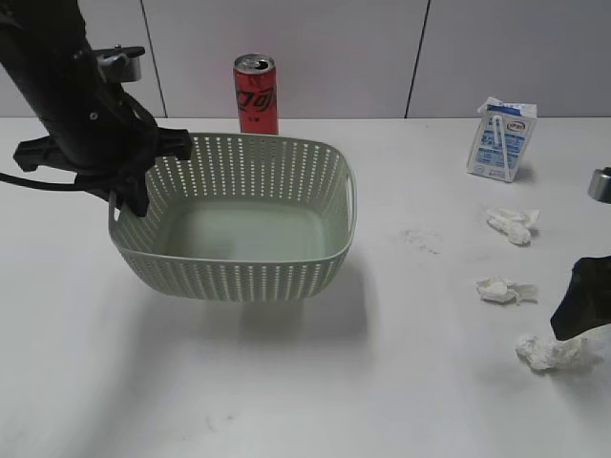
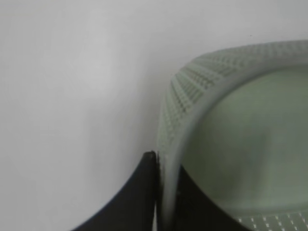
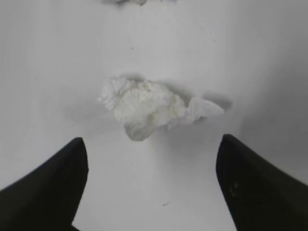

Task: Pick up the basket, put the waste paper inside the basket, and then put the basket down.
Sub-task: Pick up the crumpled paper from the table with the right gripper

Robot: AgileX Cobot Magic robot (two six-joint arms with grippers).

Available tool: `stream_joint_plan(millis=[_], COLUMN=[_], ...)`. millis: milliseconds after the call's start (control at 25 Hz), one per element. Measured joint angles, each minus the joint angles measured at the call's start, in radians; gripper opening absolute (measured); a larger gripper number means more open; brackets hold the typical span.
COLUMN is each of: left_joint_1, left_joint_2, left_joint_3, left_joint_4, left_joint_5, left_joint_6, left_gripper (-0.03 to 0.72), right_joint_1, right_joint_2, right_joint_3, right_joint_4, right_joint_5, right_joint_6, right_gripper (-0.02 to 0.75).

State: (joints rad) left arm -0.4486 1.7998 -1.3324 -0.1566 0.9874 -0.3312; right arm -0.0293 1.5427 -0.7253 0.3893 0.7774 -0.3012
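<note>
Your left gripper (image 2: 161, 192) pinches the basket (image 1: 239, 229) rim at 9 o'clock; light, stiff. Right gripper (image 3: 151, 187) spread over soft paper wad (image 3: 147, 108): pinch its middle.

The left pincer (image 2: 161, 192) clamps the basket (image 2: 231, 144) rim, 1 dark finger (image 2: 130, 202) outside, over the white table (image 2: 72, 96).

The exterior view looks down at a slant across the counter (image 1: 286, 382) toward its far edge and the wall. The left wrist view sits very close to the basket (image 2: 231, 144) rim, also seen exterior. The right wrist view faces down, near one waste paper (image 3: 149, 108) wad.
</note>
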Motion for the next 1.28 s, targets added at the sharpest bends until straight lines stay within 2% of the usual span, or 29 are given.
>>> stream_joint_plan(millis=[280, 440, 560, 720, 920, 960, 1160, 1280], left_joint_1=[0.0, 0.0, 0.0, 0.0, 0.0, 0.0, 0.0, 0.0], left_joint_2=[0.0, 0.0, 0.0, 0.0, 0.0, 0.0, 0.0, 0.0], left_joint_3=[0.0, 0.0, 0.0, 0.0, 0.0, 0.0, 0.0, 0.0], left_joint_4=[0.0, 0.0, 0.0, 0.001, 0.003, 0.003, 0.003, 0.003], left_joint_5=[-0.004, -0.005, -0.006, -0.006, -0.006, -0.006, -0.006, -0.013], left_joint_6=[0.0, 0.0, 0.0, 0.0, 0.0, 0.0, 0.0, 0.0], left_gripper=[0.001, 0.001, 0.001, 0.001, 0.001, 0.001, 0.001, 0.001], right_joint_1=[0.116, 0.178, 0.196, 0.196, 0.196, 0.196, 0.21, 0.278], right_joint_2=[0.189, 0.209, 0.219, 0.239, 0.247, 0.247, 0.198, 0.093], right_joint_3=[-0.044, -0.044, -0.044, -0.046, -0.056, -0.057, -0.058, -0.079], right_joint_4=[-0.102, -0.208, -0.229, -0.232, -0.228, -0.227, -0.211, -0.139], right_joint_5=[-0.112, -0.153, -0.154, -0.149, -0.138, -0.137, -0.13, -0.114], right_joint_6=[0.073, 0.207, 0.243, 0.278, 0.292, 0.293, 0.272, 0.202], right_gripper=[0.615, 0.599, 0.565, 0.438, 0.118, 0.081, 0.051, 0.048])
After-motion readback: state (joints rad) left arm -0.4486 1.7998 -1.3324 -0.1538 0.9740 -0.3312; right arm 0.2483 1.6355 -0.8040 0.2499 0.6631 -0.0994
